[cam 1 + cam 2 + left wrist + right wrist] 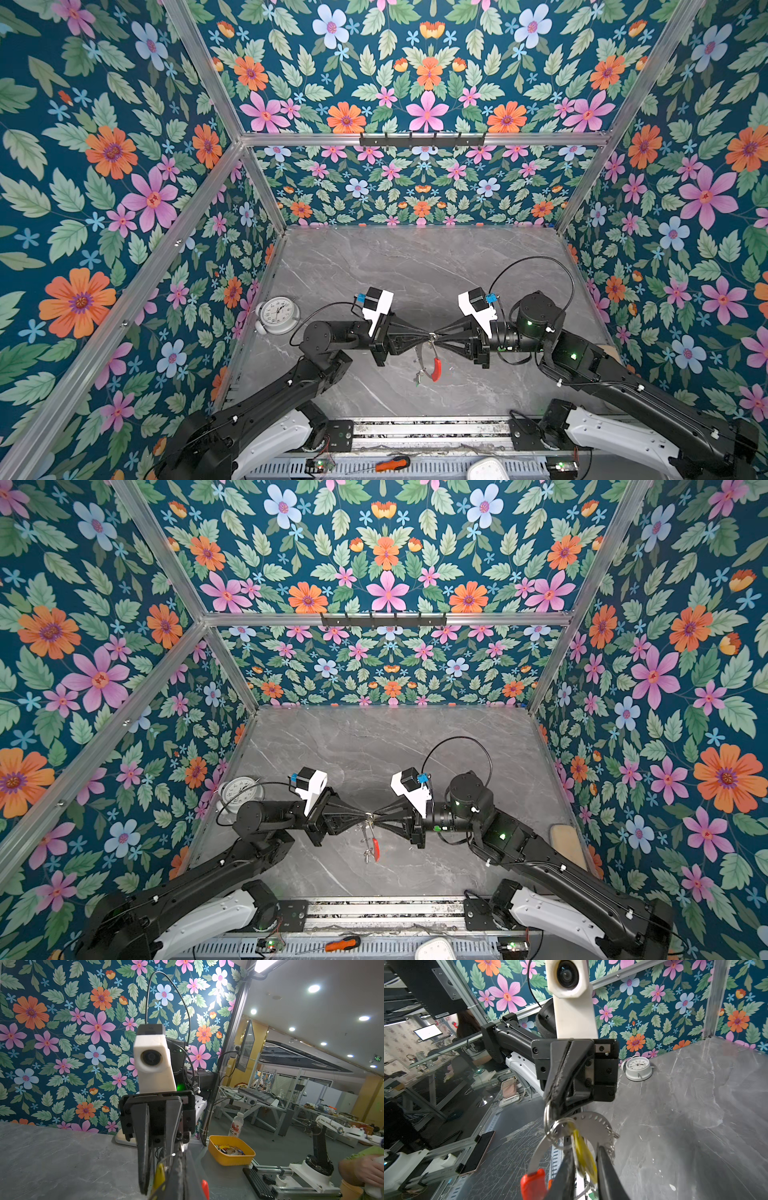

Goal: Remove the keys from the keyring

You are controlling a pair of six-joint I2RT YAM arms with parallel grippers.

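The keyring [420,357] is a thin grey hoop with a red section [436,369]. It hangs in the air over the middle of the table in both top views, as seen also at the keyring [365,838]. My left gripper [428,334] is shut on a small wire ring [547,1114] at the hoop's top. My right gripper [437,336] meets it tip to tip. In the right wrist view the right gripper [584,1151] stands narrowly open around a blurred yellow tag [586,1164]. Small keys [419,376] dangle at the hoop's bottom. The left gripper [181,1154] shows shut in its own wrist view.
A white alarm clock [277,315] stands by the left wall. An orange-handled screwdriver [392,463] lies on the front rail. A beige pad [567,841] lies at the table's right edge. A yellow bin [230,1151] sits beyond the table's front. A hook rail [422,140] hangs on the back wall.
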